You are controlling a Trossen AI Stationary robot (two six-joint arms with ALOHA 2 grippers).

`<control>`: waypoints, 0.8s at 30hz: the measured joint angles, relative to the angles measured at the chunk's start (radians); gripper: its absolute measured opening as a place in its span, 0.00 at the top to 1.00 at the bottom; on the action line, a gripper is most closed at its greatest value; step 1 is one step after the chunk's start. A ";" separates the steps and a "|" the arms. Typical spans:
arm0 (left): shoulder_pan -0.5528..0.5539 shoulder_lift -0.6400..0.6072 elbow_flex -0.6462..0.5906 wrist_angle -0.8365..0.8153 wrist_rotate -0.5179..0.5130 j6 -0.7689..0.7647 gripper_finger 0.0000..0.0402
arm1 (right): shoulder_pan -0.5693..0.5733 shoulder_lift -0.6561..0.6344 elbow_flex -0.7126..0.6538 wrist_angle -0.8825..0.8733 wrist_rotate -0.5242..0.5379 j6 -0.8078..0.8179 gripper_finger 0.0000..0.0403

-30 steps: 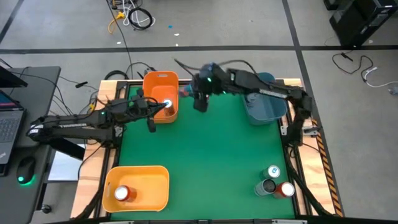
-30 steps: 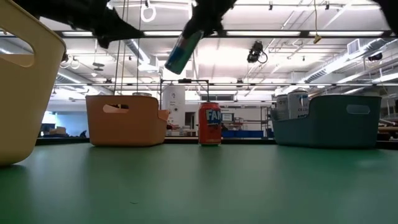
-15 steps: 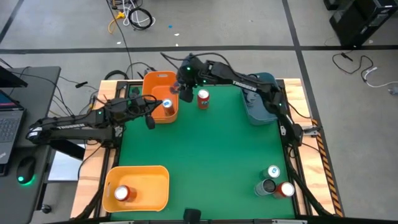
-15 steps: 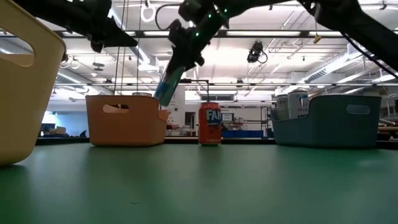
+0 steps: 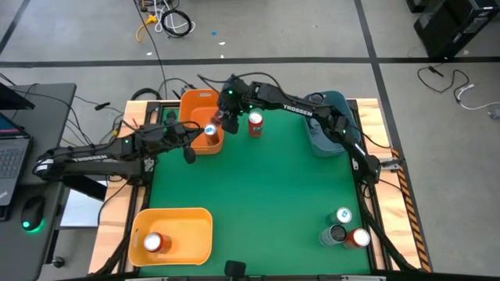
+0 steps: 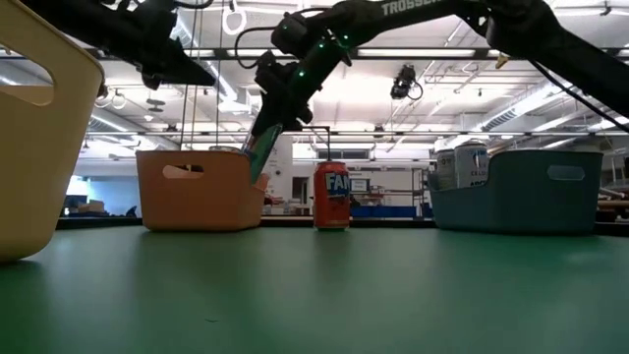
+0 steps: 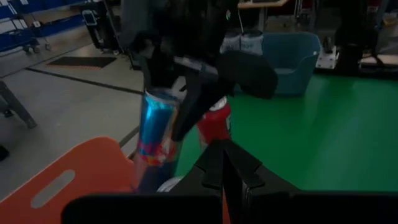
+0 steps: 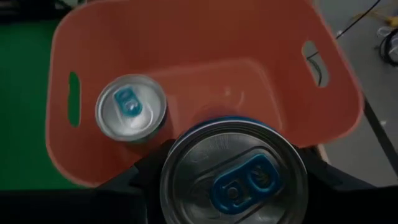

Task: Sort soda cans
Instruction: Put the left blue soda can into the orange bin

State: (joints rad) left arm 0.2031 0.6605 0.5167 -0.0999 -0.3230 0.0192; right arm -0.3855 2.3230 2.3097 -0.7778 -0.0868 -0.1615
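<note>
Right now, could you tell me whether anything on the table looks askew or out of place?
Only the blue can held by the right gripper: it hangs tilted over the orange bin, above the can standing inside. The red can beside the bin and the three cans at the near right corner stand upright.

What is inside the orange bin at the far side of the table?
One white-and-blue can stands upright inside the orange bin. The right gripper holds a second can above it, covering part of the bin floor.

right claw (image 5: 229, 117) + blue can (image 6: 260, 147) | moved over orange bin (image 5: 197, 100) | lower
</note>
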 joint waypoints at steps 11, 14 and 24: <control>0.000 0.000 0.000 -0.009 -0.005 -0.010 1.00 | 0.001 0.000 0.000 0.012 -0.059 0.029 0.45; 0.000 0.000 0.000 -0.009 -0.005 -0.010 1.00 | 0.000 0.000 0.000 0.013 -0.059 0.033 0.45; 0.000 0.010 -0.001 -0.011 -0.005 -0.024 1.00 | 0.000 0.000 0.000 -0.007 -0.065 0.054 0.45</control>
State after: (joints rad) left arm 0.2031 0.6709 0.5161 -0.1113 -0.3283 -0.0046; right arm -0.3855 2.3230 2.3100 -0.7850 -0.1520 -0.1079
